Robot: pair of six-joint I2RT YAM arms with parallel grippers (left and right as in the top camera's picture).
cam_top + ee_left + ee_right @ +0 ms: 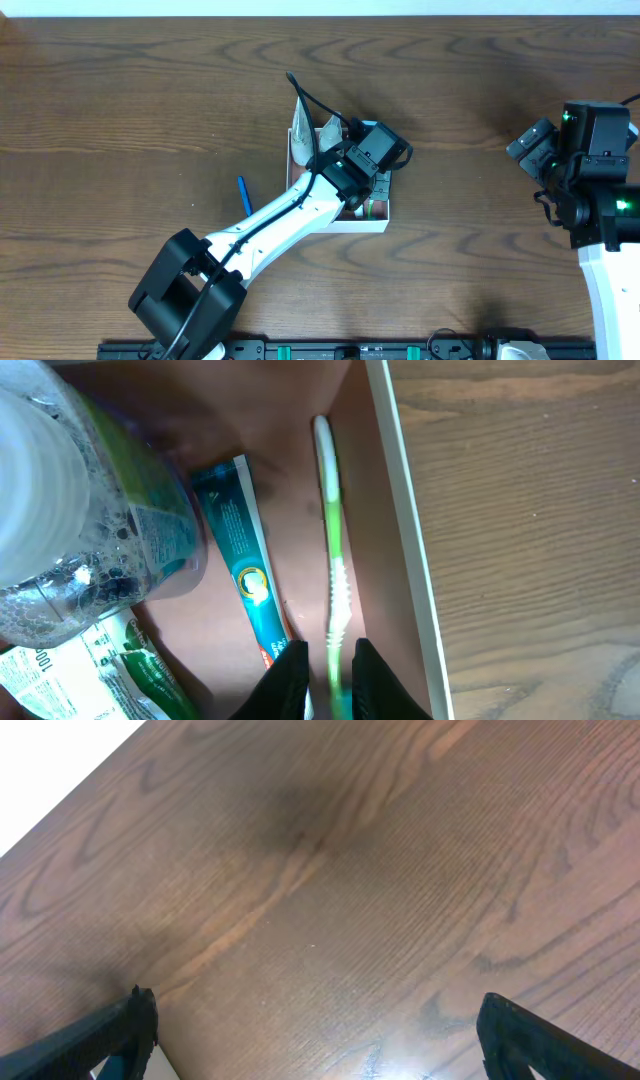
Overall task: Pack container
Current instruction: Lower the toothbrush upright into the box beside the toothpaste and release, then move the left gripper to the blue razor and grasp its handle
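Overhead: container mid-table under the left arm, open wood all round, blue pen near its left wall.

Left wrist: holds green-and-white toothbrush along the white wall, teal toothpaste tube beside it, then clear bottle and green packet marked "100".

Left gripper: fingers narrow, flanking the toothbrush handle; cannot tell if gripping.

Right gripper: spread wide over bare table, well apart.
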